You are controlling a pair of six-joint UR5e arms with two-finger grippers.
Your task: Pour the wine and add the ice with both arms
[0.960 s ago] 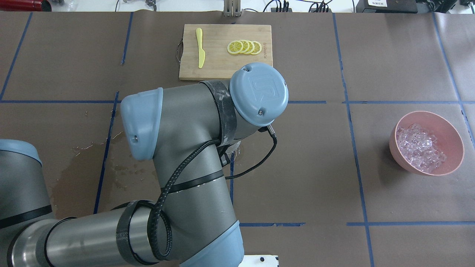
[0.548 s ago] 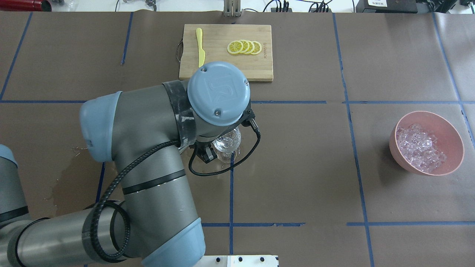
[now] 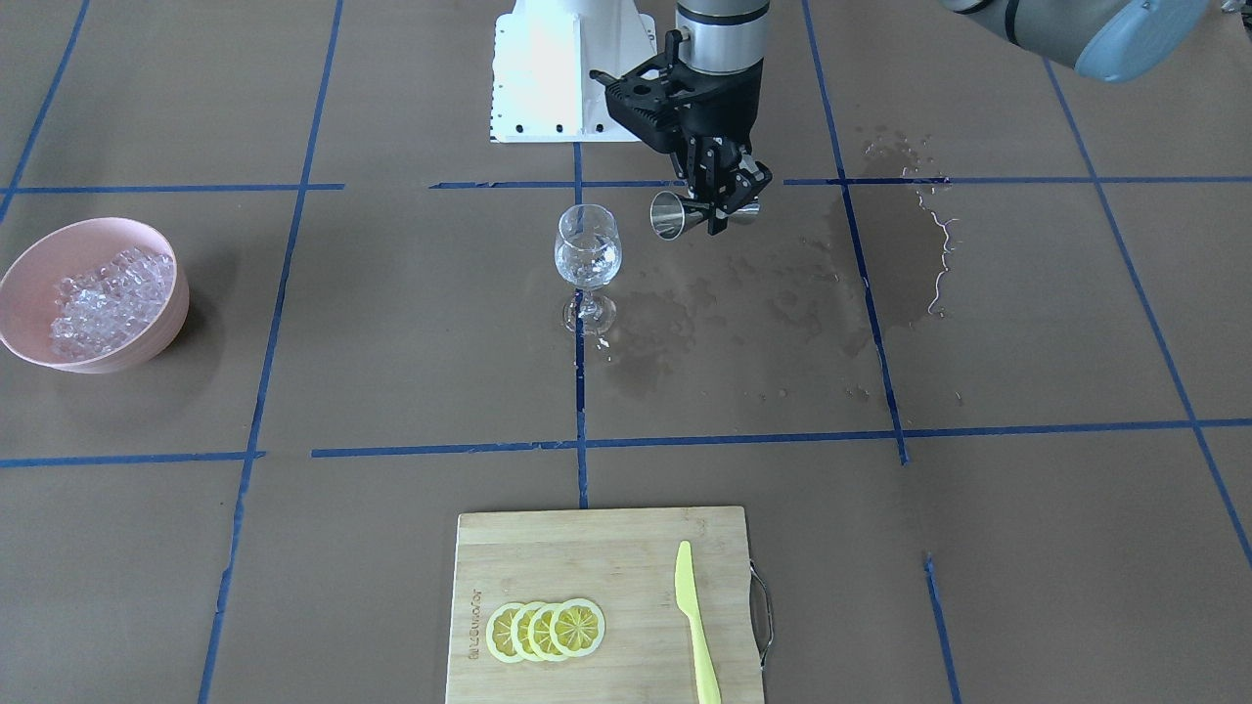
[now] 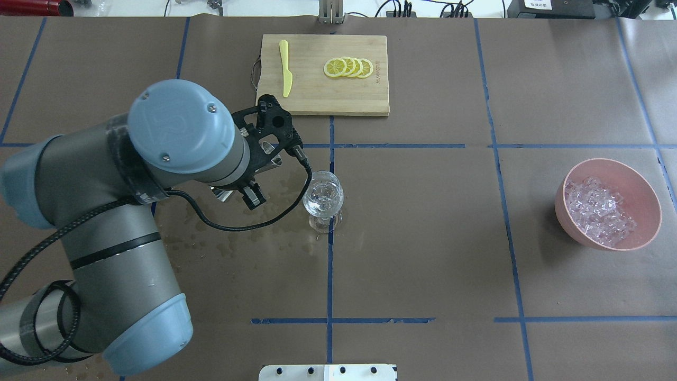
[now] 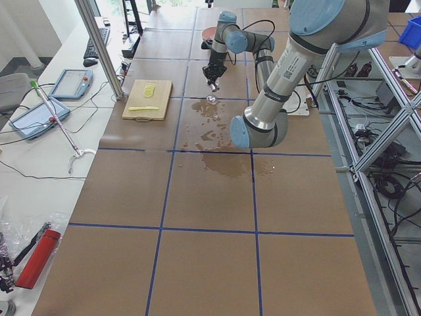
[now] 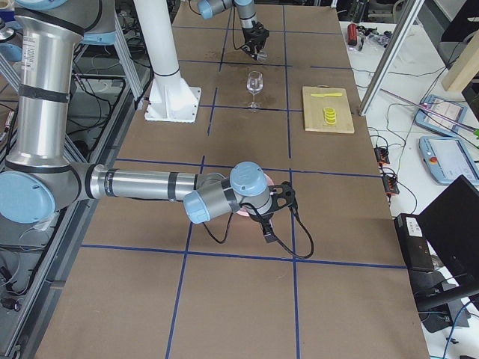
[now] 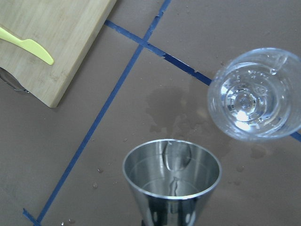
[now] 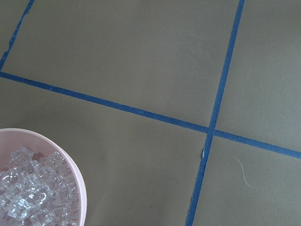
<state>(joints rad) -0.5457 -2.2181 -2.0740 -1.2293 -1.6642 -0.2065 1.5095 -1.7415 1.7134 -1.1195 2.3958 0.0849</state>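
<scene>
Exterior front-facing view gives the clearest look: the left gripper [image 3: 719, 203] is clenched on the narrow waist of a steel jigger [image 3: 673, 215]. It holds the jigger on its side, with the open mouth turned toward the wine glass [image 3: 587, 249], just beside the bowl of the glass and not touching it. From the left wrist camera the cup looks nearly empty, with only drops inside, so I judge that its pour is finished. The glass stands upright on a blue tape line, near the middle of the table, probably so that both arms can reach it. It holds something clear, but I cannot tell whether any cube is in it. Wet patches [image 3: 743, 284] darken the paper around its foot. The ice [image 4: 600, 209] lies heaped in a pink bowl [image 4: 634, 182], well apart from the glass on the robot's right side. The right gripper [image 6: 268, 228] hangs close by that bowl, likely placed there for the ice step. Whether its fingers are released or clenched I cannot tell.
</scene>
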